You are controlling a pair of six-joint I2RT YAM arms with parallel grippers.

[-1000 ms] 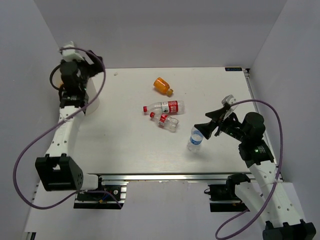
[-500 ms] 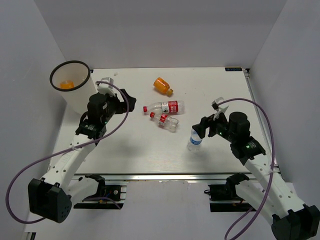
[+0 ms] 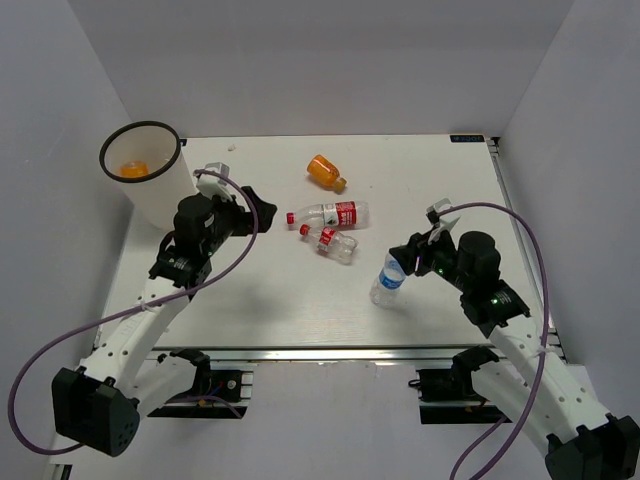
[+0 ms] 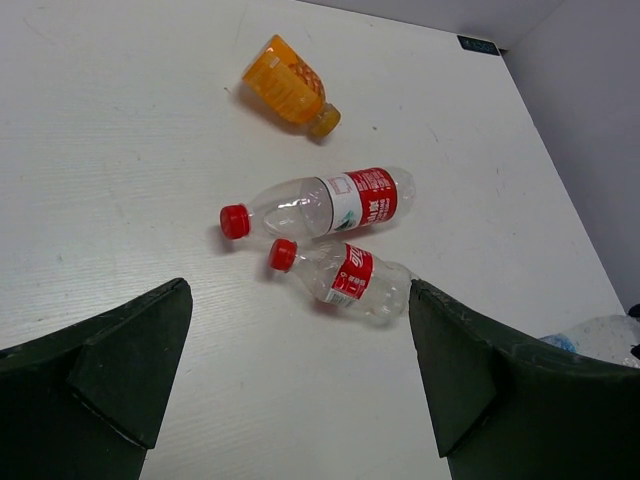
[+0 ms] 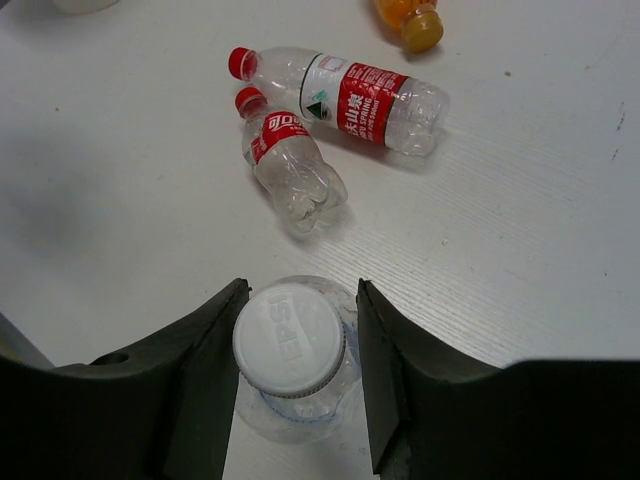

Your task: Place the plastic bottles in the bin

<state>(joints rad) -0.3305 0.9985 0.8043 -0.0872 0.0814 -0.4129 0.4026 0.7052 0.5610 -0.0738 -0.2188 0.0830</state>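
Observation:
An upright clear bottle with a blue label (image 3: 387, 282) and white cap (image 5: 290, 340) stands at the table's right. My right gripper (image 3: 402, 263) (image 5: 300, 295) is shut on it at the cap. Two red-labelled bottles lie on their sides mid-table, a long one (image 3: 330, 214) (image 4: 325, 203) (image 5: 345, 90) and a short one (image 3: 331, 243) (image 4: 345, 278) (image 5: 290, 172). A stubby orange bottle (image 3: 325, 171) (image 4: 288, 88) lies farther back. My left gripper (image 3: 260, 213) (image 4: 295, 385) hangs open, left of the red-labelled pair. The white bin (image 3: 160, 195) stands at the back left with an orange bottle (image 3: 131, 170) inside.
White walls enclose the table on the left, back and right. A small dark tag (image 3: 466, 138) sits at the table's far right corner. Purple cables loop from both arms.
My left arm has swung away from the bin and down toward mid-table. My right gripper has shut on the upright blue-labelled bottle, which now leans slightly.

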